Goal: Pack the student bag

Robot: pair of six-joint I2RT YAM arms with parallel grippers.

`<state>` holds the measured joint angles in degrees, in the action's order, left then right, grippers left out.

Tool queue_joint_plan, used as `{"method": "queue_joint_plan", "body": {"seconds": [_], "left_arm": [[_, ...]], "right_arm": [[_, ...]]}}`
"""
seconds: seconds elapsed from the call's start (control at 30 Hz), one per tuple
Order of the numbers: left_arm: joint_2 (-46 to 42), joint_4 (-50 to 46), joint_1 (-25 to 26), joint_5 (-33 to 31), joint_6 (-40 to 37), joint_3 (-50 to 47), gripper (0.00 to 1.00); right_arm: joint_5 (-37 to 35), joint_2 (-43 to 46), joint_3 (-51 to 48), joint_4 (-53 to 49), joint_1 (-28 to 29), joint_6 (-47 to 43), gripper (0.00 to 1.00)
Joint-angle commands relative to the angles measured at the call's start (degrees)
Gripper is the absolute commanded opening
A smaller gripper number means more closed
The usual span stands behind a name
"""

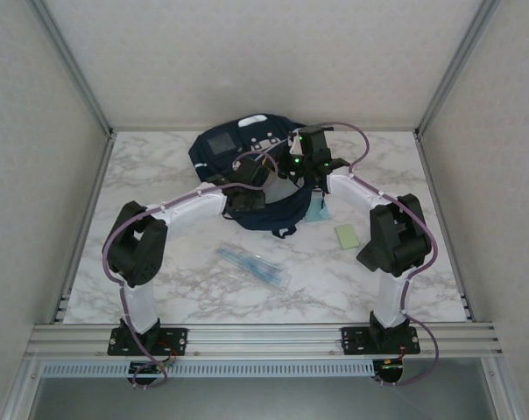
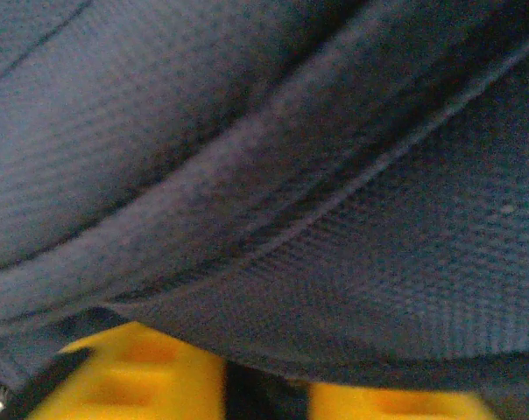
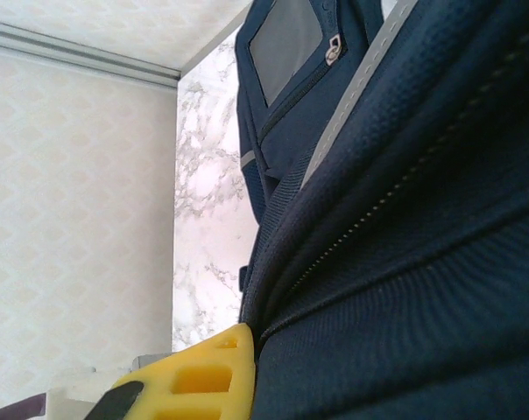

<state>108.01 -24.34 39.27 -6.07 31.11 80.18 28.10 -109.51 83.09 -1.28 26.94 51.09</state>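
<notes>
The student bag (image 1: 203,157), dark navy with a grey square patch (image 1: 221,140), lies at the back middle of the marble table (image 1: 151,184). My left gripper (image 1: 245,194) is at the bag's near edge. In the left wrist view its yellow fingers (image 2: 133,381) stand close together with dark bag fabric (image 2: 264,175) draped over and between them. My right gripper (image 1: 304,166) is at the bag's right side. In the right wrist view one yellow finger (image 3: 199,381) presses against the bag's zipped seam (image 3: 405,262), and the other finger is hidden behind the fabric.
A clear pouch of pens (image 1: 253,265) lies in front of the bag. A pale green pad (image 1: 347,236) sits to the right, and a small light blue item (image 1: 317,213) by the bag's right edge. White walls with aluminium posts enclose the table.
</notes>
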Motion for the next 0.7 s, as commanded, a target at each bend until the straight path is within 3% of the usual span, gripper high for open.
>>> {"method": "queue_joint_plan", "body": {"seconds": [0.0,0.07,0.23,0.33,0.47,0.57,0.67], "left_arm": [[-0.15,-0.64,-0.32,-1.58,-1.24,2.78,0.05],[-1.43,-2.41,-0.45,-1.51,-1.88,2.84,0.00],[-5.91,-8.79,-1.60,1.50,-5.44,2.60,0.00],[-6.78,-15.72,-3.43,7.04,-13.64,4.06,0.04],[-6.34,-25.51,-5.13,3.14,-23.57,5.24,0.04],[-7.71,-25.90,-7.52,4.81,-26.43,3.80,0.03],[-9.31,-22.62,-9.66,8.95,-24.32,3.12,0.06]], "right_arm": [[0.55,3.31,0.04,3.70,0.55,-1.07,0.00],[0.41,3.43,0.25,3.24,0.40,-1.55,0.00],[0.14,3.51,0.53,1.93,0.35,-2.52,0.00],[-0.23,3.51,1.08,0.40,0.17,-3.52,0.00],[-0.62,3.78,2.03,-2.01,-0.04,-5.70,0.00],[-0.50,3.66,2.60,-2.96,-0.02,-6.60,0.00],[0.28,3.36,2.87,-2.83,-0.02,-6.48,0.00]]}}
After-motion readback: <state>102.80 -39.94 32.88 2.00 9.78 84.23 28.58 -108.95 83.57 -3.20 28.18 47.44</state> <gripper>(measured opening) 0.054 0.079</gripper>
